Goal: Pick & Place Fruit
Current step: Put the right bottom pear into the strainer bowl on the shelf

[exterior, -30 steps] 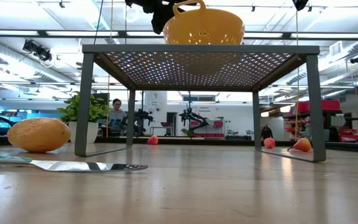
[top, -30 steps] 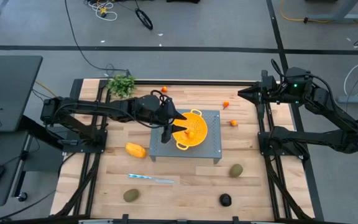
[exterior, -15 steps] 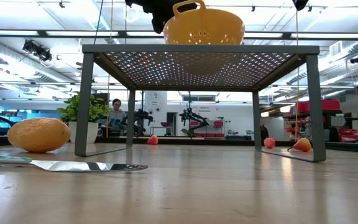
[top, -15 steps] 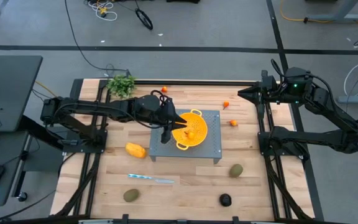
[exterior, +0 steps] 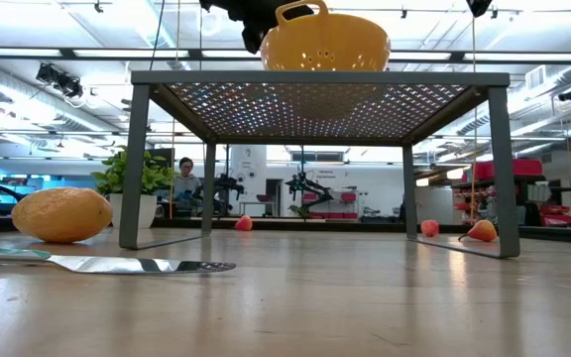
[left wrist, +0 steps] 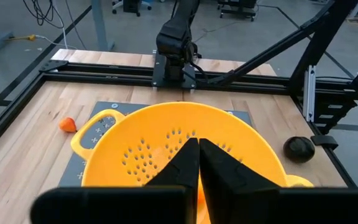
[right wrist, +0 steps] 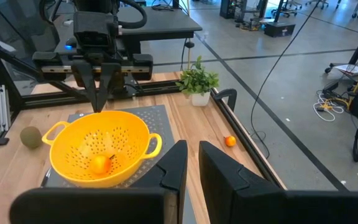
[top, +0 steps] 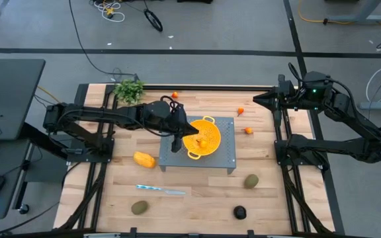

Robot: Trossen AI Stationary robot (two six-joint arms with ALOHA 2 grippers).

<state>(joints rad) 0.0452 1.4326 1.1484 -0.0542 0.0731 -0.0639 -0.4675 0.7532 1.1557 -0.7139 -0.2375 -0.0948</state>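
**Jaws together over the colander, more fruit waiting on the bench**

My left gripper (top: 180, 137) hangs above the left rim of the yellow colander (top: 206, 137), which sits on the grey perforated stand (top: 225, 157) at mid-bench. My left jaws are pressed together with nothing between them. One small orange-red fruit (right wrist: 100, 163) lies inside the bowl. My right gripper (top: 256, 99) waits at the far right edge of the bench (top: 197, 198), its jaws nearly together and empty.

The rest of the fruit lies scattered: the yellow-orange oblong one (top: 144, 159) just left of the stand, one brownish-green oval (top: 139, 207) at the near left, another (top: 251, 181) right of the stand, the small blackish one (top: 240, 212) near the front edge, and tiny orange-red balls (top: 248, 130) toward the far side.

To do this step well, I judge I should lift straight up clear of the rim, so I don't nudge the colander, spread my jaws before descending, and take the oblong fruit across its narrow width. The knife (top: 161, 190) stays out of it.
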